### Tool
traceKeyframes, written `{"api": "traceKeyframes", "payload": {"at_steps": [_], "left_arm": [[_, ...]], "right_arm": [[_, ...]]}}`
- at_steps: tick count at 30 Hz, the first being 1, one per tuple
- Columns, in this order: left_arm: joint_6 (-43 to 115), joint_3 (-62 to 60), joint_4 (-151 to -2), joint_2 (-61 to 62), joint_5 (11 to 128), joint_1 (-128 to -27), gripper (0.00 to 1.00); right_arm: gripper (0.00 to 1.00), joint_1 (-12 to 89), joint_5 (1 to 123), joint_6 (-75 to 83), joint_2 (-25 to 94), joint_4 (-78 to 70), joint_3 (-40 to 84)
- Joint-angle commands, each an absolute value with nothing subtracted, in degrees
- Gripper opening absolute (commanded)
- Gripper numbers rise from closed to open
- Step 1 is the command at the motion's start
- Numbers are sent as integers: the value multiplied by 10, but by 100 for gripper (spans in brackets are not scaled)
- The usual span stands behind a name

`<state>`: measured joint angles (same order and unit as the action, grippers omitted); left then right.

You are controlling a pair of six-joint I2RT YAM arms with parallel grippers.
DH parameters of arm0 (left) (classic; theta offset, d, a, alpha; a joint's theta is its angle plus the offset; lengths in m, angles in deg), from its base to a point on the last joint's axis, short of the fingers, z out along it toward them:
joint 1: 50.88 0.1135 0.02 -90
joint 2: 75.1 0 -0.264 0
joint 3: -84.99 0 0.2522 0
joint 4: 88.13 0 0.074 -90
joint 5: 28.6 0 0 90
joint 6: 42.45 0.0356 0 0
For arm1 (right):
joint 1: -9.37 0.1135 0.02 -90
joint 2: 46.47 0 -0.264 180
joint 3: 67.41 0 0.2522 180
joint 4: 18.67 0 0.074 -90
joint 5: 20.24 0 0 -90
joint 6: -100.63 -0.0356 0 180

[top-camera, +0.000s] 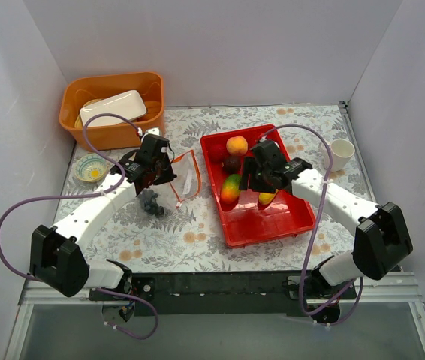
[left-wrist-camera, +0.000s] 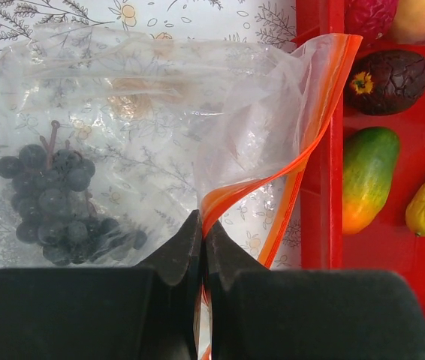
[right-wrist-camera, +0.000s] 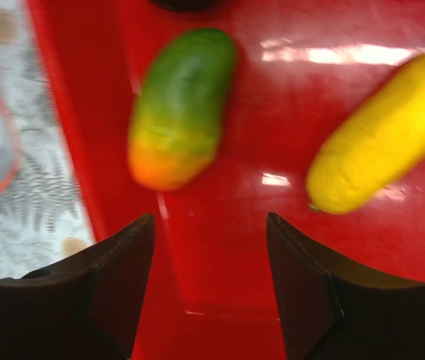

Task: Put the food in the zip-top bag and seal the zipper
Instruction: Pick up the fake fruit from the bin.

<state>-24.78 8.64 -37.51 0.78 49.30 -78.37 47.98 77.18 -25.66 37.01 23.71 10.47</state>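
From above the clear, crinkly zip-top bag [top-camera: 186, 176] lies on the counter [top-camera: 197, 240] beside the red tray [top-camera: 272, 229]; left wrist: left end effector [left-wrist-camera: 202, 225] clamped on its orange-red zipper [left-wrist-camera: 326, 120], grape bunch [left-wrist-camera: 58, 199] inside; right wrist: right end effector [right-wrist-camera: 211, 221] apart over the mango [right-wrist-camera: 179, 105]

Likely a lab test cell: plain white walls [top-camera: 220, 52] box in a floral-clothed table [top-camera: 190, 240].

Several toy fruits [left-wrist-camera: 369, 180], one bag [left-wrist-camera: 122, 112], one tray [top-camera: 272, 225].
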Motion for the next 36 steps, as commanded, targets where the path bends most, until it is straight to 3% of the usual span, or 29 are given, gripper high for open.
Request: {"api": "traceKeyframes", "payload": {"at_steps": [1,5,24,36], "left_arm": [[-236,88,-388,2,503,-782,0],[-236,94,-386,0,505,-782,0],[-234,91,-380,0,498,-782,0],[-232,88,-383,3,501,-782,0]], "right_arm": [[77,454,828,-277,336,283,68],[82,424,857,-273,334,301,55],[80,367,830,-224,449,255,66],[36,367,784,-194,410,233,33]]}}
